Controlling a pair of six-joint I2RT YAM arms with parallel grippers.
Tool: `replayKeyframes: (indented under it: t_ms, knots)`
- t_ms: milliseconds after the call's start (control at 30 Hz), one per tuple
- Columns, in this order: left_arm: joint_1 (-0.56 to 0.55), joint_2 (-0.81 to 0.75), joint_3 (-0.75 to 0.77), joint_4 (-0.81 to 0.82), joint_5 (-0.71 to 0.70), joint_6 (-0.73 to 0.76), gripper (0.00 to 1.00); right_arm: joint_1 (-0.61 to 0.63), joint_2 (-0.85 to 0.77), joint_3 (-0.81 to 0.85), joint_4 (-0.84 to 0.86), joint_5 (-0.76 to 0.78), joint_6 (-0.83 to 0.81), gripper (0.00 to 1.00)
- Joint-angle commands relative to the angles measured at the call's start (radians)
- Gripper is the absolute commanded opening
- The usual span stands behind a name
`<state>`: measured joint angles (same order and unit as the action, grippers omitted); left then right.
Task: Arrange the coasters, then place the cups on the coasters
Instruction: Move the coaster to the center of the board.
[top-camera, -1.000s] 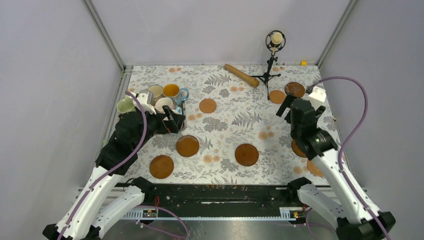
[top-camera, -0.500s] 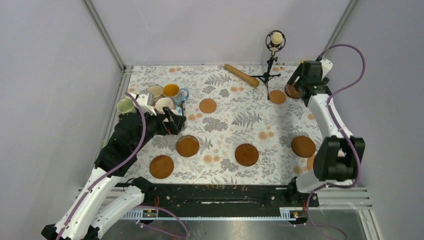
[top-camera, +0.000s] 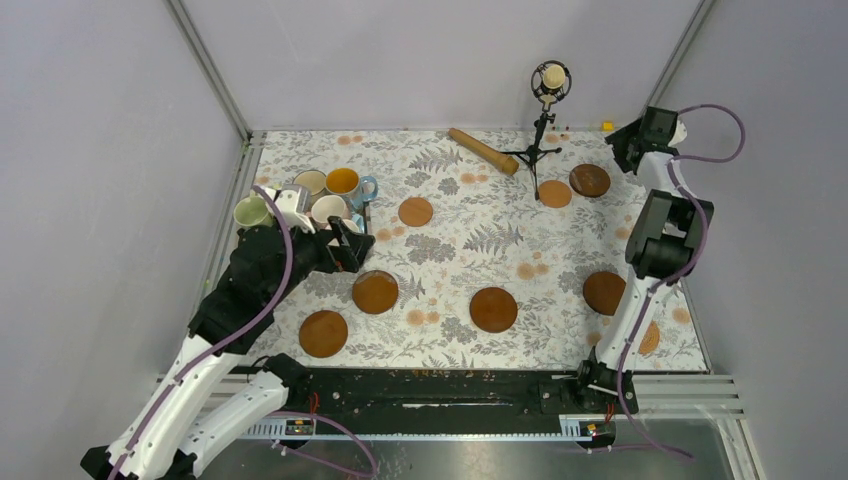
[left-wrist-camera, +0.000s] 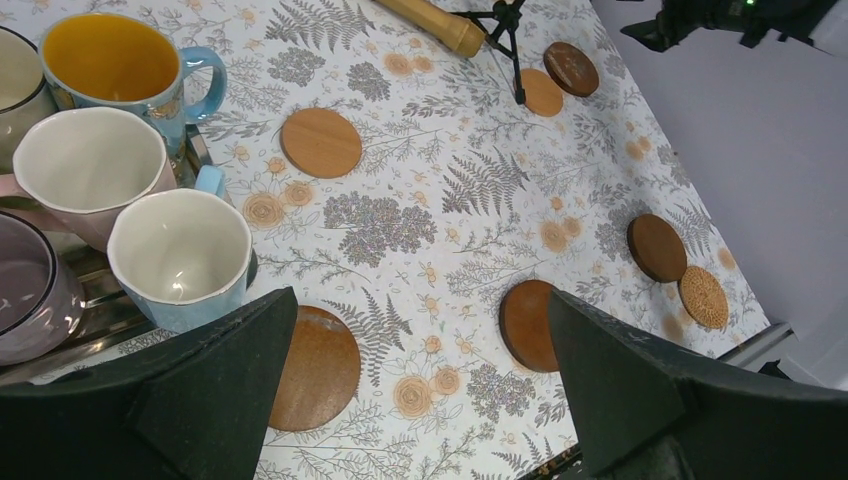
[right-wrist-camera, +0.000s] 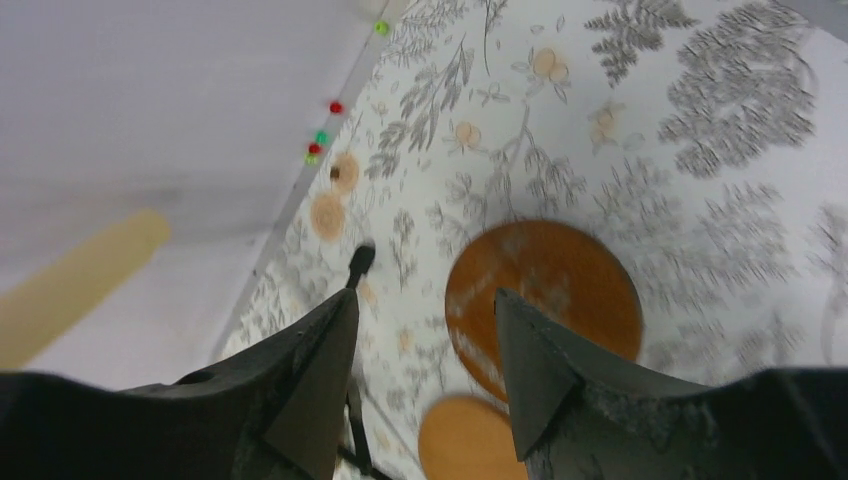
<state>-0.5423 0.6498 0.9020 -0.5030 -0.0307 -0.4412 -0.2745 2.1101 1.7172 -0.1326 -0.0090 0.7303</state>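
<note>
**Desk:** Where is the left gripper (left-wrist-camera: 420, 325)?

**Me:** I have it over the left side of the table (top-camera: 450, 250). Its jaws are spread wide with nothing between them. The cups are bunched just far-left of it. The light blue cup (left-wrist-camera: 180, 255) is closest to my finger, and the pink cup (left-wrist-camera: 85, 170) touches it from behind. The blue cup with the yellow inside (left-wrist-camera: 110, 70) is farther back, and the mauve cup (left-wrist-camera: 25, 290) is at the left edge. From the top I also see the light green cup (top-camera: 250, 211) at the far left of the bunch.

**Desk:** And the right gripper (right-wrist-camera: 425, 300)?

**Me:** It is raised over the far right corner, with its fingers partly apart and holding nothing. On my blurred wrist view the dark far coaster (right-wrist-camera: 545, 295) lies below them. The tan far coaster (right-wrist-camera: 470, 445) is just beside it, near the microphone stand (top-camera: 540, 130).

**Desk:** And the other coasters?

**Me:** They are all flat on the cloth, and none has a cup on it. The middle tan coaster (top-camera: 415, 211) sits right of the cups. The near-left coaster (top-camera: 323, 333), the coaster by the left gripper (top-camera: 375, 291), the centre coaster (top-camera: 494, 309) and the right coaster (top-camera: 603, 292) are spread along the near side. The woven coaster (left-wrist-camera: 704, 296) is at the near right.
</note>
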Motion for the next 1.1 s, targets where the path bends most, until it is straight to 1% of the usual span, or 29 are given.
replayKeyframes:
  t_ms: [0, 100, 167, 267, 400, 633, 833, 1000, 1067]
  knots:
    - [-0.009, 0.026, 0.04, 0.026, -0.007, 0.015, 0.99, -0.008, 0.158, 0.194, 0.036, -0.1, 0.109, 0.6]
    - [-0.01, 0.044, 0.042, 0.026, -0.005, 0.017, 0.99, -0.011, 0.268, 0.308, 0.0, -0.095, 0.163, 0.58]
    - [-0.01, 0.052, 0.044, 0.025, -0.008, 0.02, 0.99, -0.014, 0.333, 0.36, -0.014, -0.115, 0.212, 0.56]
    - [-0.004, 0.061, 0.045, 0.021, -0.02, 0.021, 0.99, -0.014, 0.418, 0.436, -0.02, -0.154, 0.275, 0.55]
    - [0.012, 0.072, 0.046, 0.022, -0.019, 0.019, 0.99, -0.014, 0.503, 0.567, -0.12, -0.175, 0.299, 0.53]
    - [0.025, 0.074, 0.046, 0.021, -0.018, 0.018, 0.99, -0.014, 0.49, 0.572, -0.218, -0.148, 0.263, 0.55]
    - [0.026, 0.063, 0.045, 0.023, -0.011, 0.013, 0.99, -0.013, 0.5, 0.553, -0.268, -0.201, 0.233, 0.55]
    - [0.026, 0.05, 0.038, 0.027, -0.02, 0.012, 0.99, -0.012, 0.465, 0.528, -0.313, -0.201, 0.212, 0.55]
    - [0.026, 0.047, 0.038, 0.029, -0.02, 0.012, 0.99, -0.014, 0.439, 0.49, -0.316, -0.221, 0.202, 0.55]
